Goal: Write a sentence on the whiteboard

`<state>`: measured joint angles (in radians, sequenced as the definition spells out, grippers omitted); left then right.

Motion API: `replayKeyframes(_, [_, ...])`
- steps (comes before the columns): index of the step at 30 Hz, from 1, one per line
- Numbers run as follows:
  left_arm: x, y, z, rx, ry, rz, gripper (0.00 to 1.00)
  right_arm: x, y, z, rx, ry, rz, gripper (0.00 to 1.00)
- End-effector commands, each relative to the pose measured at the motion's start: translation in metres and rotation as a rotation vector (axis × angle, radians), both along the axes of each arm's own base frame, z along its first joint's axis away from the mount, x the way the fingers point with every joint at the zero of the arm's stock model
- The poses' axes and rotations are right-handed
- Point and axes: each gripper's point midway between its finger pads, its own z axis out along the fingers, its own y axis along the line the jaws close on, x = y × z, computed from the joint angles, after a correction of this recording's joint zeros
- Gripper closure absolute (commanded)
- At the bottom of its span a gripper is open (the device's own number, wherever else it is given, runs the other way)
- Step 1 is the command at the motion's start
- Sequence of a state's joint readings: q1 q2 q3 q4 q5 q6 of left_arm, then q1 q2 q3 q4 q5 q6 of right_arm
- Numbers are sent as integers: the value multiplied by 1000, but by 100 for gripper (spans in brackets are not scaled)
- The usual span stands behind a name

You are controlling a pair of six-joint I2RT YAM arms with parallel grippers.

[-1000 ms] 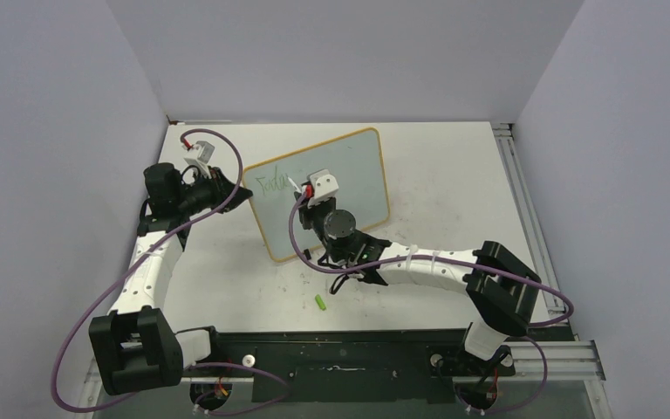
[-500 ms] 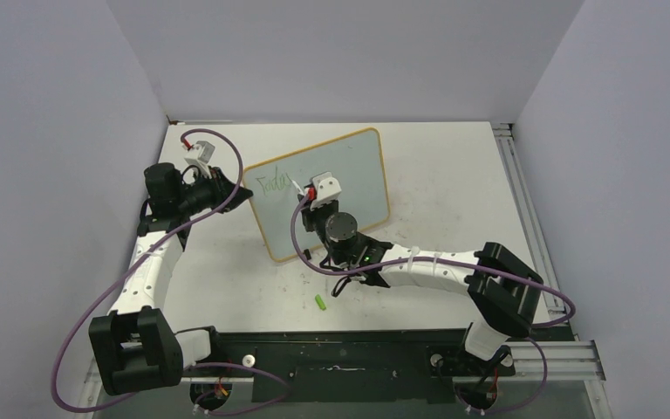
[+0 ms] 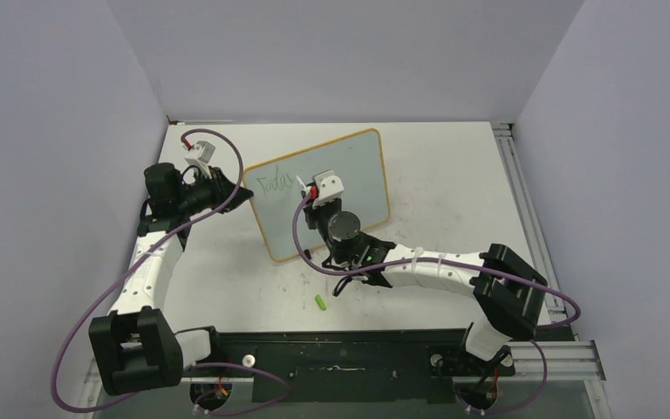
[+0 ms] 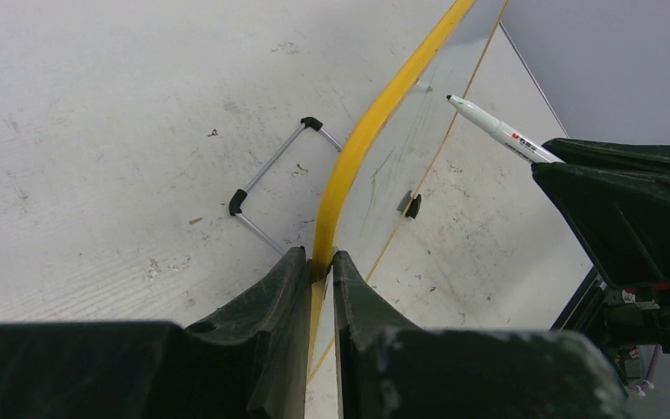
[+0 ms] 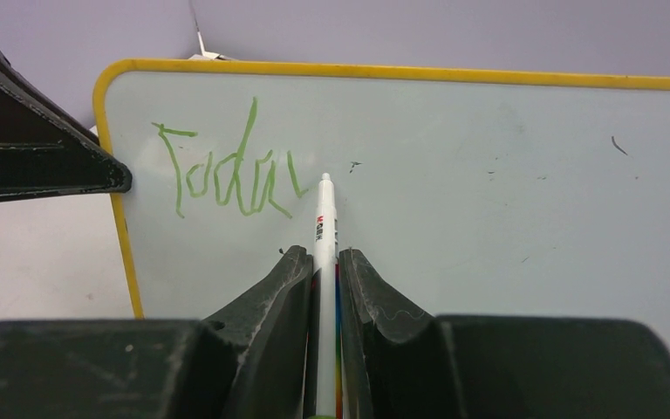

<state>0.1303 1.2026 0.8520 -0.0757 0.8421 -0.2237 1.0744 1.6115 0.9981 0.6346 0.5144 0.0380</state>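
The whiteboard stands tilted on the table, pale grey with a yellow frame. My left gripper is shut on its left edge; the left wrist view shows the frame pinched between the jaws. My right gripper is shut on a white marker, whose tip is at the board just right of the green writing. The sentence reads "Toda" at the board's upper left, and it also shows in the top view. The marker shows in the left wrist view too.
A small green marker cap lies on the table in front of the board. The board's wire stand and a black clip foot rest on the scuffed white tabletop. A metal rail runs along the right edge.
My right gripper has moved the marker slightly right along the board and the green writing has grown longer. The left gripper and the board have not moved.
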Motion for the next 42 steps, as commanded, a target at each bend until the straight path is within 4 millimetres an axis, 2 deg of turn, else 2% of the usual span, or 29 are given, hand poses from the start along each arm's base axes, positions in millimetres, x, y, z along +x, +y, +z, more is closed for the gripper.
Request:
replayKeyframes(1, [0,-1,14,11,-36,-4,100,9,0,38,91,-56,-9,95])
replayKeyframes(13, [0,0,13,10,-33,-4,100,13,6,38,87,-60,2,95])
replayKeyframes(25, [0,-1,14,10,-37,-6,100,10,7,13,50,-10,7,95])
replayKeyframes(42, [-1,-1,16,8,-42,-7,100,-13,10,-27,12,65,27,95])
